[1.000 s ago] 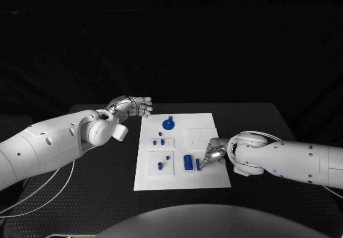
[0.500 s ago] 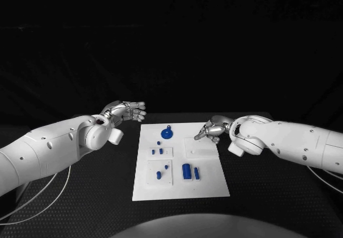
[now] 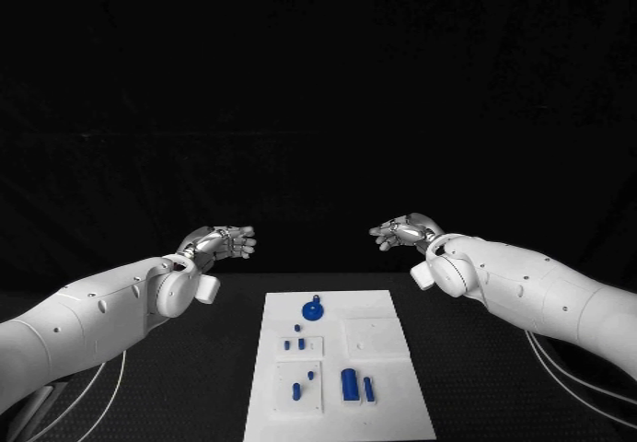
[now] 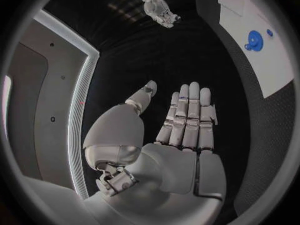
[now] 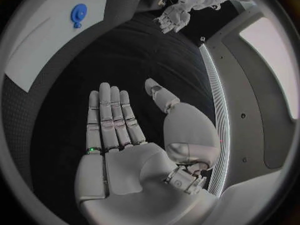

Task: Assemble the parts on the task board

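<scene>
The white task board (image 3: 399, 387) lies in the middle of the black table. On it are a round blue part (image 3: 313, 310) at the far end, small blue pegs (image 3: 294, 344) in the middle, and a thick blue cylinder (image 3: 349, 384) with a thinner one beside it near the front. My left hand (image 3: 225, 242) is raised beyond the board's far left corner and holds nothing. My right hand (image 3: 402, 230) is raised beyond the far right corner, also holding nothing. Each wrist view shows a flat palm with straight fingers: left hand (image 4: 184, 120), right hand (image 5: 115, 120).
Black table surface (image 3: 199, 387) runs along both sides of the board. The left wrist view takes in the board's end (image 4: 250, 15) with the round part (image 4: 254, 39) and my right hand (image 4: 161, 11). The right wrist view takes in the round part (image 5: 79, 14) and my left hand (image 5: 174, 17).
My right hand left the cylinders at the board's near right and rose past the far edge. My left hand lifted too. The head camera tilted, so the board sits lower in the picture.
</scene>
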### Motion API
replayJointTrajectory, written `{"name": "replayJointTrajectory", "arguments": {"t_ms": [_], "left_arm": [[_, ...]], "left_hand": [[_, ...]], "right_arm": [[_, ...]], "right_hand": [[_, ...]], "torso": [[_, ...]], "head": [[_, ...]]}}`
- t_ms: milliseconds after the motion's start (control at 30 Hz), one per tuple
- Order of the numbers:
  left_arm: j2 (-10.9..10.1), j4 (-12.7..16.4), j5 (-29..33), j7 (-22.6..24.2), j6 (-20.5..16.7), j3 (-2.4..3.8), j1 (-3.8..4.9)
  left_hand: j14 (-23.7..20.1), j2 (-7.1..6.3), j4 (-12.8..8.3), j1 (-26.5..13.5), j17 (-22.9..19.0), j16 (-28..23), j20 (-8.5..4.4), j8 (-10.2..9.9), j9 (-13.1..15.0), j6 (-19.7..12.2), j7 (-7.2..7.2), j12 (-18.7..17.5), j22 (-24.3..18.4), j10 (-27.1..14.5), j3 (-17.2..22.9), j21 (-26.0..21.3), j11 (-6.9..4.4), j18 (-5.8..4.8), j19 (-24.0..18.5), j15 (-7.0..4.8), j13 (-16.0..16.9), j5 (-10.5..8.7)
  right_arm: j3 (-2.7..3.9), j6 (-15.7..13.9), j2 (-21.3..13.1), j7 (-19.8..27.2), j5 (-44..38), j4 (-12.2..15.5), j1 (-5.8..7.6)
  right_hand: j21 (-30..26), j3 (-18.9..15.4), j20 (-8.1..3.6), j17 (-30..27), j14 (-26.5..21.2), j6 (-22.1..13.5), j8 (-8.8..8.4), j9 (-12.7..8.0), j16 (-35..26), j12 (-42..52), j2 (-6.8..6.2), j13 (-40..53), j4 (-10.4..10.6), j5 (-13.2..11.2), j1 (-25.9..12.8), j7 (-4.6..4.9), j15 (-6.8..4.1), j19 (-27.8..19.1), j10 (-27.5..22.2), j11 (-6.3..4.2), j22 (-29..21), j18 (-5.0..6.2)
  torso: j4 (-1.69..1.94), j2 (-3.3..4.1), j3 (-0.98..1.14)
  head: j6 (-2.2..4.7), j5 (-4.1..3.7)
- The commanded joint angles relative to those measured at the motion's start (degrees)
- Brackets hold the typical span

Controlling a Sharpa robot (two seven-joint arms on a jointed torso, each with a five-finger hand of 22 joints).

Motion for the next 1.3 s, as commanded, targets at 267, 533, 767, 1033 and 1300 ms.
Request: {"name": "replayJointTrajectory", "arguments": {"t_ms": [267, 533, 767, 1033, 1300], "left_arm": [[-0.2, 0.9, 1.0, 0.9, -1.2, 0.23, -0.18], [-2.4, 9.3, 1.4, 3.3, -10.0, 1.63, -1.37], [-5.8, 21.9, 2.0, 6.9, -23.2, 3.73, -3.15], [-9.0, 34.1, 2.6, 10.4, -36.0, 5.77, -4.88], [-10.5, 39.8, 2.9, 12.0, -42.0, 6.72, -5.69]], "left_hand": [[-51.8, 1.05, 15.1, -54.3, -35.7, -18.0, -0.29, -18.7, -27.0, -43.3, -8.44, -3.8, -29.2, -62.6, -24.4, -25.9, -6.24, -3.07, -39.4, -5.87, -9.8, -3.04], [-51.8, 1.05, 15.1, -54.3, -35.7, -18.0, -0.29, -18.7, -27.0, -43.3, -8.44, -3.8, -73.1, -62.6, -24.4, -25.9, -6.24, -3.07, -39.4, -5.87, -9.8, -3.04], [-51.8, 1.05, 15.1, -54.3, -35.7, -18.0, -0.29, -18.7, -27.0, -43.3, -8.44, -3.8, -73.1, -62.6, -24.4, -25.9, -6.24, -3.07, -39.4, -5.87, -9.8, -3.04], [-51.8, 1.05, 15.1, -54.3, -35.7, -18.0, -0.29, -18.7, -27.0, -43.3, -8.44, -3.8, -73.1, -62.6, -24.4, -25.9, -6.24, -3.07, -39.4, -5.87, -9.8, -3.04], [-51.8, 1.05, 15.1, -54.3, -35.7, -18.0, -0.29, -18.7, -27.0, -43.3, -8.44, -3.8, -73.1, -62.6, -24.4, -25.9, -6.24, -3.07, -39.4, -5.87, -9.8, -3.04]], "right_arm": [[0.65, -0.4, 0.5, 2.3, 2.9, 0.0, -0.19], [0.79, -7.2, -2.4, 6.1, 7.5, 8.8, -1.09], [0.98, -17.5, -6.8, 11.8, 14.4, 21.9, -2.44], [1.18, -27.6, -11.1, 17.4, 21.2, 34.9, -3.76], [1.28, -32.6, -13.2, 20.2, 24.6, 41.2, -4.41]], "right_hand": [[-28.0, -34.5, -8.92, -37.9, -50.7, -49.9, -12.42, -33.5, -32.3, -27.3, 6.15, -30.9, 16.8, -5.7, -50.9, -9.85, -5.92, -33.8, -50.4, -7.41, -63.2, -9.72], [-28.0, -34.5, -8.92, -37.9, -50.7, -49.9, -12.42, -33.5, -32.3, -27.3, 6.15, -30.9, 16.8, -5.7, -50.9, -9.85, -5.92, -33.8, -50.4, -7.41, -63.2, -9.72], [-28.0, -34.5, -8.92, -37.9, -50.7, -49.9, -12.42, -33.5, -32.3, -27.3, 6.15, -30.9, 16.8, -5.7, -50.9, -9.85, -5.92, -33.8, -50.4, -7.41, -63.2, -9.72], [-28.0, -34.5, -8.92, -37.9, -50.7, -49.9, -12.42, -33.5, -32.3, -27.3, 6.15, -30.9, 16.8, -5.7, -50.9, -9.85, -5.92, -33.8, -50.4, -7.41, -63.2, -9.72], [-28.0, -34.5, -8.92, -37.9, -50.7, -49.9, -12.42, -33.5, -32.3, -27.3, 6.15, -30.9, 16.8, -5.7, -50.9, -9.85, -5.92, -33.8, -50.4, -7.41, -63.2, -9.72]], "torso": [[-0.32, 0.26, 0.24], [-2.38, 3.90, -0.01], [-2.98, 4.95, -0.08], [-2.98, 4.95, -0.08], [-2.98, 4.95, -0.08]], "head": [[1.28, 0.60], [2.66, 2.11], [3.05, 2.55], [3.05, 2.55], [3.05, 2.55]]}}
